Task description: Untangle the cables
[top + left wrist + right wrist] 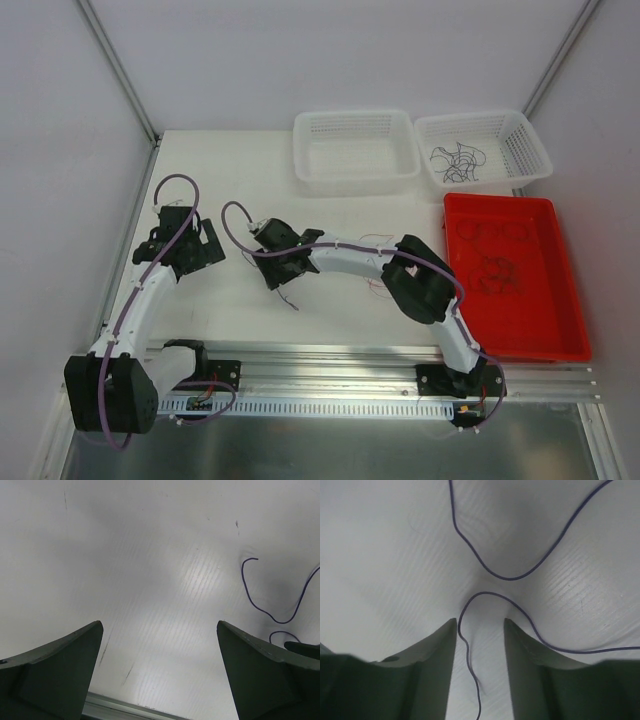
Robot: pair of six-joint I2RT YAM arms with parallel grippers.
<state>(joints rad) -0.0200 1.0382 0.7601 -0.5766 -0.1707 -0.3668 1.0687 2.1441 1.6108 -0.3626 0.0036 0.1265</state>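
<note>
A thin purple cable (512,577) lies in curls on the white table. One strand of it (466,645) runs between the fingers of my right gripper (480,622), which is open and low over the table, its jaws not closed on the wire. In the top view the right gripper (279,270) is at mid table, with the purple cable (290,297) just below it. My left gripper (159,625) is wide open and empty; the purple cable (272,614) lies off to its right. In the top view the left gripper (205,247) is at the left.
A red tray (560,225) at the right holds tangled wires (497,272). Two white baskets stand at the back: the left one (355,120) holds nothing, the right one (530,150) holds black wires (458,160). An aluminium rail (330,365) runs along the near edge.
</note>
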